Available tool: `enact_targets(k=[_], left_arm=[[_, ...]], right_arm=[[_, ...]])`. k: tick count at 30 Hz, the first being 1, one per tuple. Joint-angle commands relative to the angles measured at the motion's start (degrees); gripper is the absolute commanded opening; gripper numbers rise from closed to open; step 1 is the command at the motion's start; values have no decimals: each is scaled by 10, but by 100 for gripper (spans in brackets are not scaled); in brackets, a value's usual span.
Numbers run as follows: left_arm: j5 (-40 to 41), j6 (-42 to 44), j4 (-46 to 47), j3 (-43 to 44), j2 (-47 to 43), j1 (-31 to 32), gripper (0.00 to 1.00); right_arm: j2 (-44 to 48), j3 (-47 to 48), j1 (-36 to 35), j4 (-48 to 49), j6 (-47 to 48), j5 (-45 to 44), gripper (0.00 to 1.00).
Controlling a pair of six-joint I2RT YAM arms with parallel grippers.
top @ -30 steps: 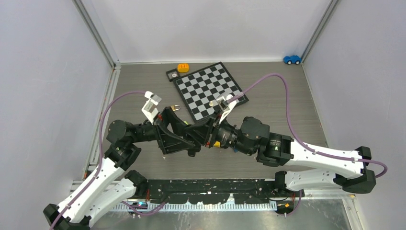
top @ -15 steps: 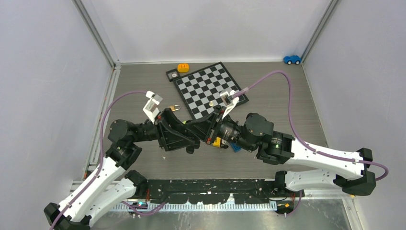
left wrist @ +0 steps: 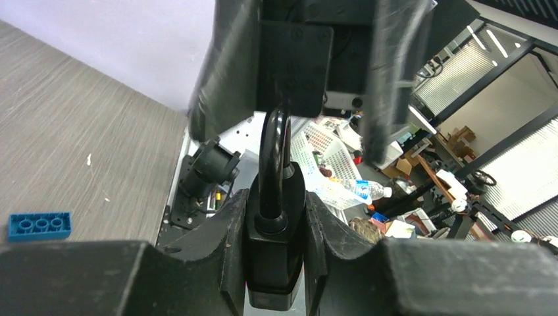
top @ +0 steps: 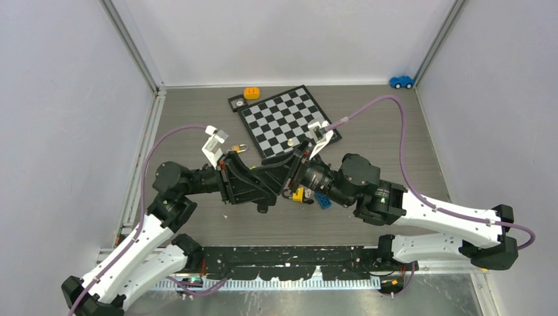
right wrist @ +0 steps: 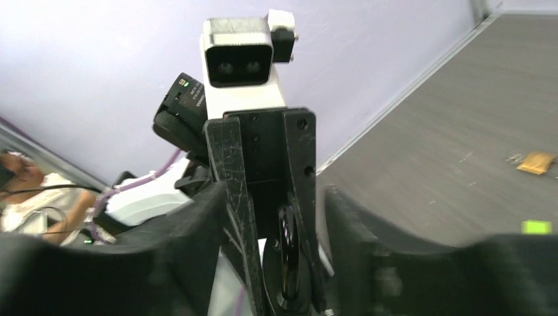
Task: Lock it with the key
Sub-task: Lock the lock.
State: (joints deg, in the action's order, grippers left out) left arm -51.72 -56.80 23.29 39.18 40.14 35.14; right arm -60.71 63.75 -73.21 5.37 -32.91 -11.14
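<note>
Left gripper (left wrist: pixel 274 220) clamped on the black padlock (left wrist: pixel 274 263) body, shackle aimed at the right gripper (left wrist: pixel 303 125). Right jaws stand wide and empty, either side of the shackle. We cannot tell if the shackle is seated. The key (right wrist: pixel 514 158), we think, is not the silvery bit on the table (right wrist: pixel 460 99), which is the shackle of a small brass padlock (right wrist: pixel 536 161), well apart from both grippers. We judge fetching, inserting and turning all remain.
</note>
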Motion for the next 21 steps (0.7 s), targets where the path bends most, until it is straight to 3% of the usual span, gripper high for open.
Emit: enact_targets(k=[1, 3, 8, 12, 16, 21], left_arm=[[40, 31, -13, 9, -10, 0, 0], [57, 42, -28, 12, -10, 0, 0], [168, 83, -113, 38, -34, 0, 0], [284, 96, -147, 58, -70, 0, 0], [340, 87, -136, 61, -92, 0, 0], [339, 62, -114, 72, -88, 0, 0]], right_arm=[[40, -6, 4, 22, 5, -48, 75], [60, -17, 4, -6, 11, -67, 80], [132, -81, 4, -15, 11, -78, 80], [159, -117, 4, 3, -9, -18, 77], [132, -123, 4, 29, -32, 66, 76], [69, -117, 4, 67, -60, 102, 74]])
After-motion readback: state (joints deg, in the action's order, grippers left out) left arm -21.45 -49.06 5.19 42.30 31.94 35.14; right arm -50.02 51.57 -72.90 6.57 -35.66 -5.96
